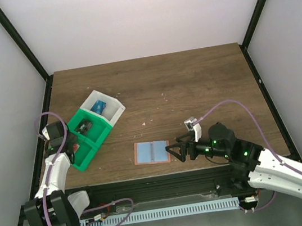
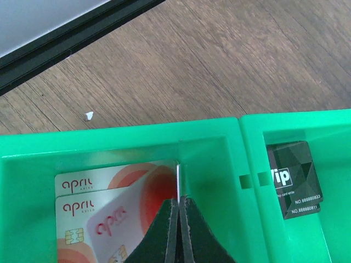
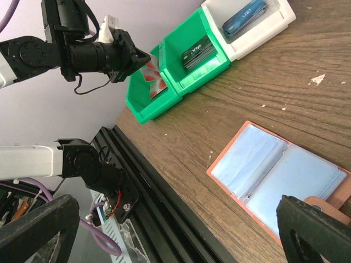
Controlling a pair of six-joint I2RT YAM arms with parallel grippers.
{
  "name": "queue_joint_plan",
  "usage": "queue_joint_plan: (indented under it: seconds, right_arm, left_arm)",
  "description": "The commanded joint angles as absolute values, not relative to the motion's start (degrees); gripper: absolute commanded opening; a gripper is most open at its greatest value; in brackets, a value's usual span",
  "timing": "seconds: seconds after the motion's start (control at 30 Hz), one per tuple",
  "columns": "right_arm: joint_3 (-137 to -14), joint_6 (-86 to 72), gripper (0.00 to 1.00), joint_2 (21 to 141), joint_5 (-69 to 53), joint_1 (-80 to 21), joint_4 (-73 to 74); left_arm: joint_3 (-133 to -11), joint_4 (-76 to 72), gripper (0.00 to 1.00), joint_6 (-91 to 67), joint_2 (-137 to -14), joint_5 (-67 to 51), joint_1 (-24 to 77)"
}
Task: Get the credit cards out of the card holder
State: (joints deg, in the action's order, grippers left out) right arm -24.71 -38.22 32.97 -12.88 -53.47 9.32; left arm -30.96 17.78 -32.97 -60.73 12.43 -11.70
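Left wrist, claw (image 2: 179,204) pinching one card (image 2: 178,174), edge-on

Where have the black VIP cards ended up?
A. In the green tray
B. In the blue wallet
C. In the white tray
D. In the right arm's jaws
A. The VIP cards lie in one compartment of the green tray, next to the compartment holding the red and white cards.
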Motion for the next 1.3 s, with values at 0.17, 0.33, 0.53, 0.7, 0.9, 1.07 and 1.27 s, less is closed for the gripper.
queue_joint_plan:
  seconds: [0.17, 0.33, 0.53, 0.7, 0.9, 1.07, 1.27]
  right_arm:
    - [-26.22, -37.12, 1.0, 33.52, -11.96, -53.26, 7.6]
    - [-25.97, -37.33, 1.0, 33.48, -11.66, -53.26, 7.67]
    - [-26.67, -37.59, 1.0, 34.12, -12.24, -53.24, 7.97]
    - [-27.83, -36.49, 1.0, 34.52, -11.92, -53.26, 9.19]
    - [-26.56, -38.48, 1.0, 33.67, -12.4, -53.26, 8.58]
    - [-25.52, -39.87, 1.0, 32.39, -12.34, -53.22, 8.32]
    - [-25.36, -40.38, 1.0, 32.55, -11.07, -53.26, 9.06]
  left_arm:
    - [-32.01, 17.76, 0.0, -31.9, -61.36, 14.8, -12.27]
    - [-33.46, 19.53, 0.03, -32.23, -60.58, 16.7, -12.3]
    - [-33.38, 20.68, 0.09, -33.28, -60.27, 19.36, -12.3]
    - [-33.36, 21.0, 0.16, -33.99, -60.31, 19.69, -12.29]
    - [-33.5, 20.75, 0.21, -33.49, -60.03, 20.1, -12.28]
    - [-33.86, 20.33, 0.21, -33.35, -60.55, 20.73, -12.3]
    - [-34.56, 21.51, 0.26, -35.12, -60.91, 21.03, -12.32]
